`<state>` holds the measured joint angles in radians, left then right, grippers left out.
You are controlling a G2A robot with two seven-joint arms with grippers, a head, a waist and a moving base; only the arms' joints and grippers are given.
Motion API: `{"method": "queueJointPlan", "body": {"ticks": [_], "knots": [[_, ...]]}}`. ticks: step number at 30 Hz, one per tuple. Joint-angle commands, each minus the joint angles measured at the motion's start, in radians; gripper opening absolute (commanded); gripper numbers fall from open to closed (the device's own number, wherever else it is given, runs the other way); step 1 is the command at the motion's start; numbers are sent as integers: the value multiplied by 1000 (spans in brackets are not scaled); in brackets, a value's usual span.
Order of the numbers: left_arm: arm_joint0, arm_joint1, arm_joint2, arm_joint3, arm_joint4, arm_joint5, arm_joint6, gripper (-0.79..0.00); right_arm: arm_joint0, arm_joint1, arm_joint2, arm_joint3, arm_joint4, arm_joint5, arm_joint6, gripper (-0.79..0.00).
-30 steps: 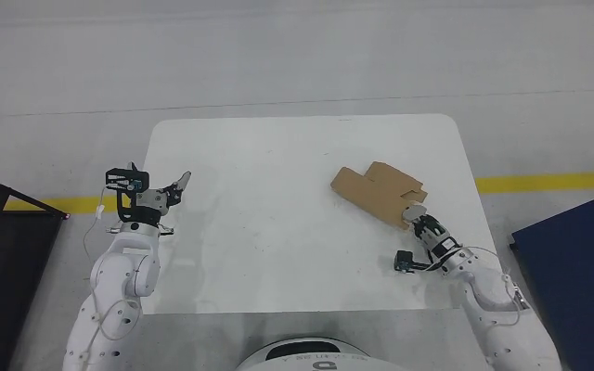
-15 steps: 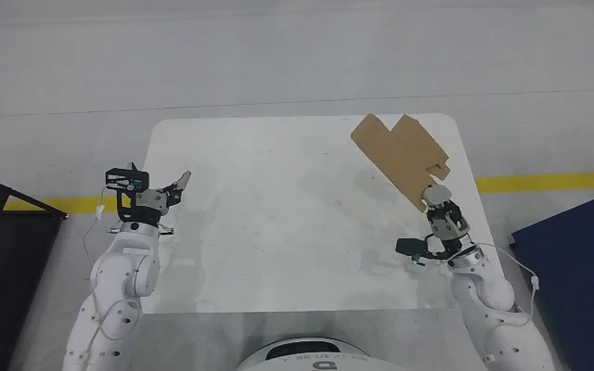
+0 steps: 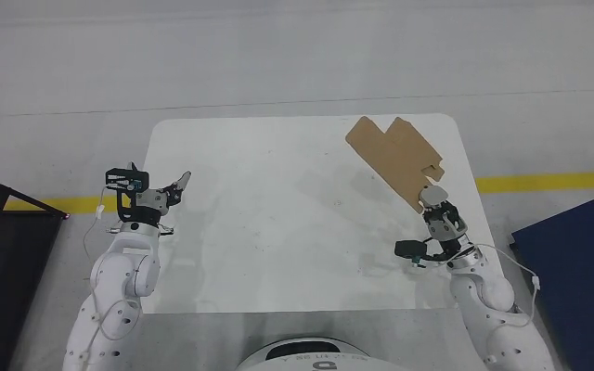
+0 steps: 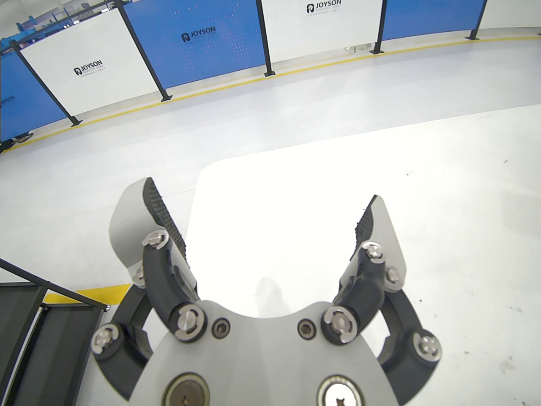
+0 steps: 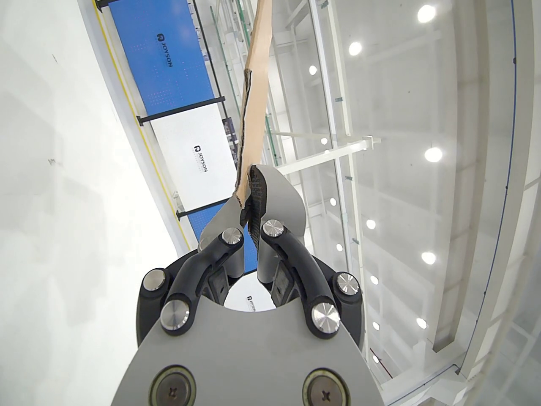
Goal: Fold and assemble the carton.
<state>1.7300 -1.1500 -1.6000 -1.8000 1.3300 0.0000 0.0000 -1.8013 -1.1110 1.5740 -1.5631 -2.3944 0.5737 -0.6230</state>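
The carton [image 3: 394,159] is a flat brown cardboard blank, lifted off the white table [image 3: 278,232] over its far right corner. My right gripper [image 3: 433,197] is shut on the carton's near end. In the right wrist view the carton [image 5: 255,82] shows edge-on, rising away from the pinching right gripper [image 5: 247,196]. My left gripper [image 3: 182,181] hangs over the table's left edge, far from the carton. The left wrist view shows the left gripper [image 4: 262,209] open, with nothing between its fingers.
A yellow floor line [image 3: 534,182] runs past both sides of the table. A dark frame [image 3: 23,209] stands on the floor at the left, and a blue panel [image 3: 561,250] at the right. Blue and white partitions [image 4: 203,31] stand far off.
My right gripper has raised the carton off the table and swung it toward the far right corner, then shifted it slightly left. The left arm has stayed still.
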Motion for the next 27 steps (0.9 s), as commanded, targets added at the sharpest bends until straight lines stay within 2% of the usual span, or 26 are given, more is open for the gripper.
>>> {"method": "queueJointPlan", "body": {"ticks": [1, 3, 6, 12, 18, 27], "knots": [[0, 0, 0, 0, 0, 0, 0, 0, 21, 0, 5, -29, -88, 12, 45, -785], [0, 0, 0, 0, 0, 0, 0, 0, 36, -1, 16, -94, -132, 36, 85, -785], [0, 0, 0, 0, 0, 0, 0, 0, 41, 2, 64, -207, -324, 81, 140, -785], [0, 0, 0, 0, 0, 0, 0, 0, 44, -4, 107, -396, -677, 37, 294, -785], [0, 0, 0, 0, 0, 0, 0, 0, 82, 11, 147, -429, -677, 5, 236, -785], [0, 0, 0, 0, 0, 0, 0, 0, 84, 19, 100, -438, -677, -6, 230, -785]]}}
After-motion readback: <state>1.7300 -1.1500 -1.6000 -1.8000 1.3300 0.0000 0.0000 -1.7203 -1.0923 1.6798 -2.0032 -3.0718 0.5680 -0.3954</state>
